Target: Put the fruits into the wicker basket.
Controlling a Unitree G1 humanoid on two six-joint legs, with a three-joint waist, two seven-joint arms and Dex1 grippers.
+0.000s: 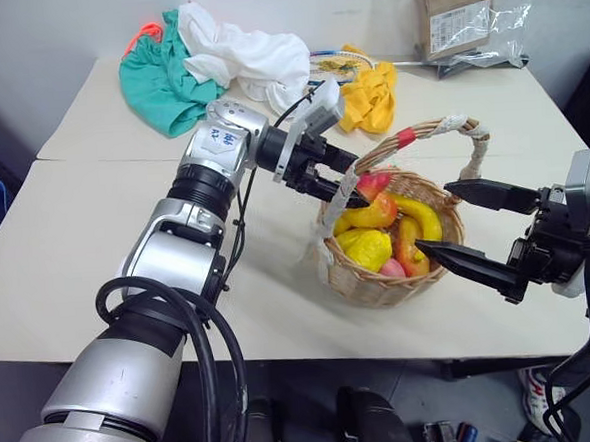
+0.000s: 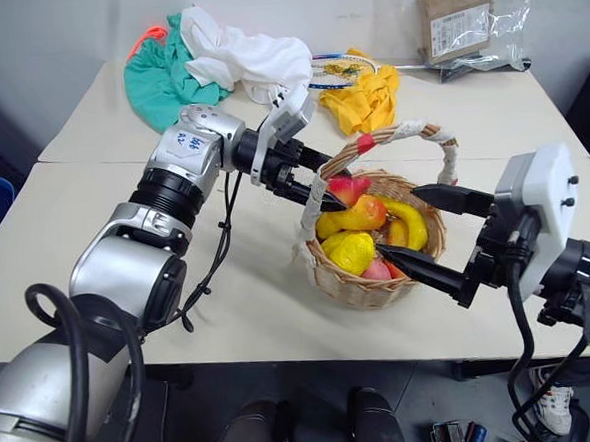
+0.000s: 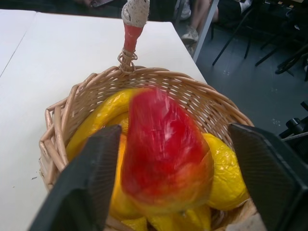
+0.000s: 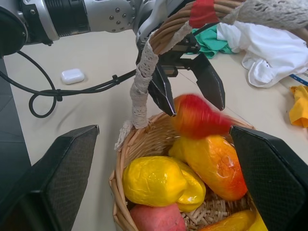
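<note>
Nearest the table's (image 1: 98, 283) front edge, the right gripper (image 1: 454, 228) hangs just beside the wicker basket (image 1: 379, 286), its fingers spread wide with nothing between them. Inside the basket lie the fruits: a lemon (image 1: 367, 249), a banana (image 1: 422, 216) and an orange-yellow mango (image 1: 374, 214). Over the basket's far rim, beside the cloth-wrapped handle (image 1: 450, 126), the left gripper (image 4: 187, 89) stands parted, a red-tipped mango (image 4: 199, 118) blurred just under its tips. A white case (image 4: 72, 75) sits well apart. Farther back lie crumpled clothes (image 1: 250, 58) and a bagged carton (image 1: 458, 16). Beyond the table is dark floor.
</note>
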